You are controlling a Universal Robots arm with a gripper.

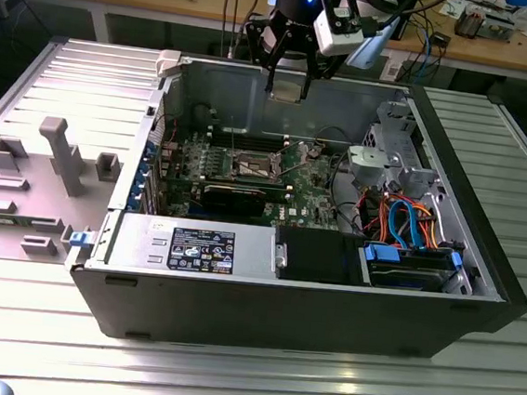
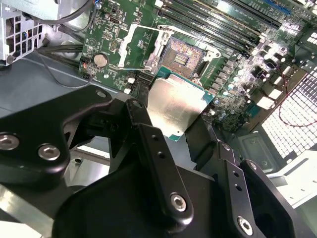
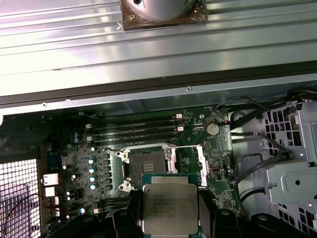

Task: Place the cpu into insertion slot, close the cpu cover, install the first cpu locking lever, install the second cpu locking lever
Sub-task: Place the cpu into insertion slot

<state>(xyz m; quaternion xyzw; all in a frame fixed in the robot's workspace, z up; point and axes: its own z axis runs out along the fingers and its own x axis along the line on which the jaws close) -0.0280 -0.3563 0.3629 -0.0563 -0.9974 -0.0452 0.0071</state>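
- The gripper (image 1: 289, 80) hangs high over the open computer case (image 1: 280, 311) in the exterior view, up near the top of the case's back wall.
- Its 2 fingers (image 2: 157, 148) are clamped on the cpu (image 2: 176, 105), 1 on each of 2 opposite edges. The silvery-grey top faces the camera in both wrist views.
- So the cpu is in the air, well above the green board (image 3: 220, 153), and touches nothing but the fingers.
- Down on that board lies the insertion slot (image 3: 147, 166), its dark centre exposed inside the silvery rim.
- The cpu cover (image 2: 131, 47) stands swung open just beside the slot, on the side towards the round coin battery (image 2: 101, 60).
- A row of narrow memory slots (image 3: 133, 130) runs along 1 side of the slot.
- In the exterior view a long black card (image 1: 236, 195) sits on the board, nearer the camera than the slot.
- Blue and orange cables (image 1: 411, 221) curl inside the case towards the exterior view's right.
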